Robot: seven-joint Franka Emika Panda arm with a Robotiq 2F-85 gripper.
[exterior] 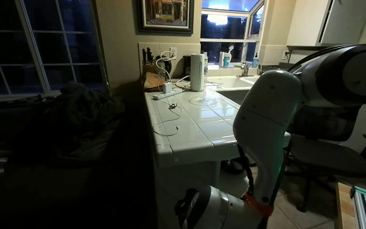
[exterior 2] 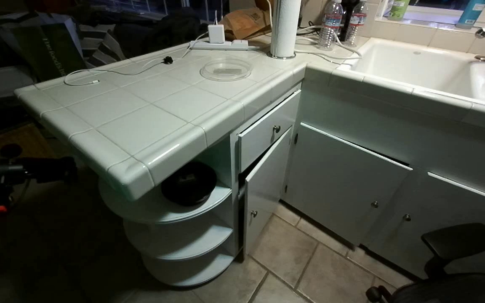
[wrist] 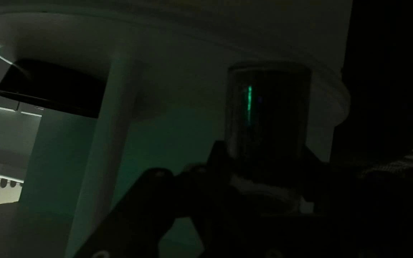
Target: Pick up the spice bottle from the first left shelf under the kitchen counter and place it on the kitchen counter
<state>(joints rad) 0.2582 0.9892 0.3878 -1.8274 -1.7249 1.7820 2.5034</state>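
Note:
The wrist view is very dark and stands upside down. A dark cylindrical bottle, the spice bottle (wrist: 267,111), is between the fingers of my gripper (wrist: 265,157); a finger touches each side, so it looks shut on the bottle. Its flat end lies by the curved edge of a pale shelf (wrist: 177,46); I cannot tell whether it touches the shelf. The white tiled kitchen counter shows in both exterior views (exterior: 195,127) (exterior 2: 141,105). My gripper (exterior 2: 67,168) is dark at the left, beside the counter's end, lower than its top. The bottle is hidden in both exterior views.
A black bowl (exterior 2: 190,183) sits on the top rounded shelf, beside an upright post (wrist: 109,118) in the wrist view. On the counter are a round clear dish (exterior 2: 225,69), a white cable (exterior 2: 112,73), a power strip (exterior: 167,94) and a paper towel roll (exterior: 197,71).

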